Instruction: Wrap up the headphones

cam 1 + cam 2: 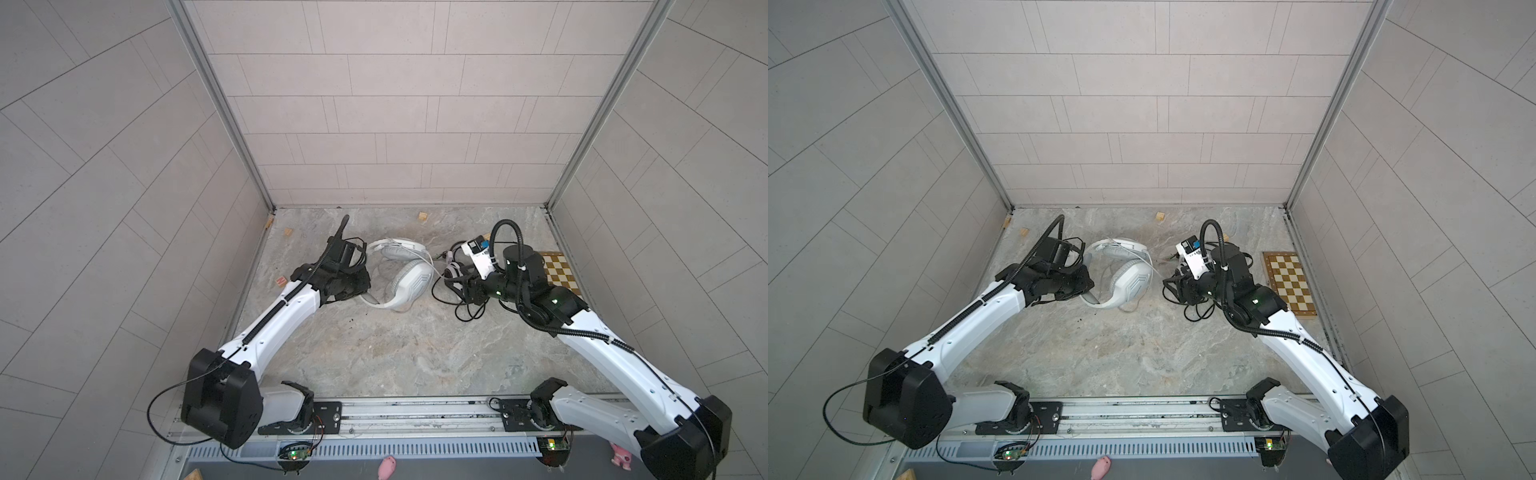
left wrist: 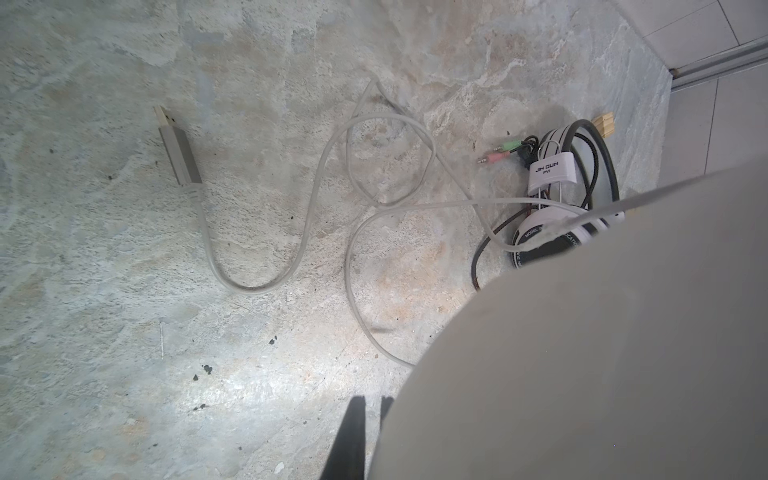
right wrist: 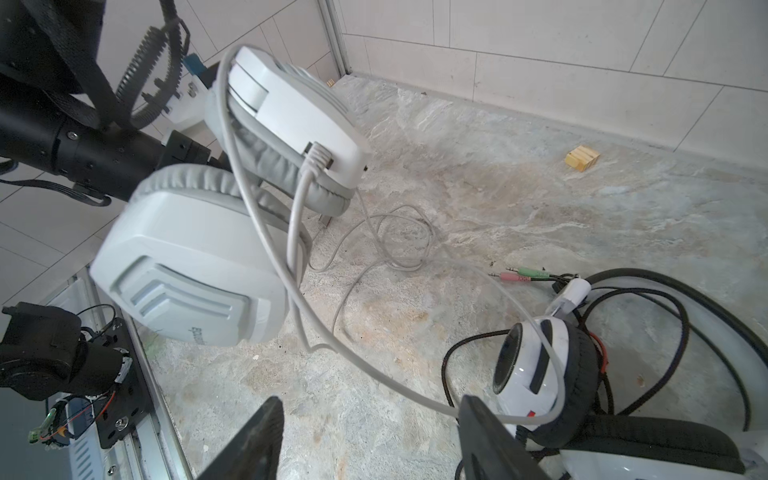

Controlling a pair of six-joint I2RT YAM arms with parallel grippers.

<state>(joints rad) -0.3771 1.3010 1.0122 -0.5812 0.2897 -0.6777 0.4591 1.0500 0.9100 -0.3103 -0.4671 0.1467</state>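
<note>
We see the white headset (image 1: pixel 409 280) touching the left gripper (image 1: pixel 362 291), and the black-and-white headset (image 1: pixel 452 272) just beside the right gripper (image 1: pixel 457 289).

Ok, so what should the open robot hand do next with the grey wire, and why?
Probably close the right gripper on the grey cable passing its open jaws, then carry another turn round the white headset. The left gripper holds that headset up, only about one loop crosses its earcups, and lots of slack, ending in the USB plug, lies on the table.
</note>
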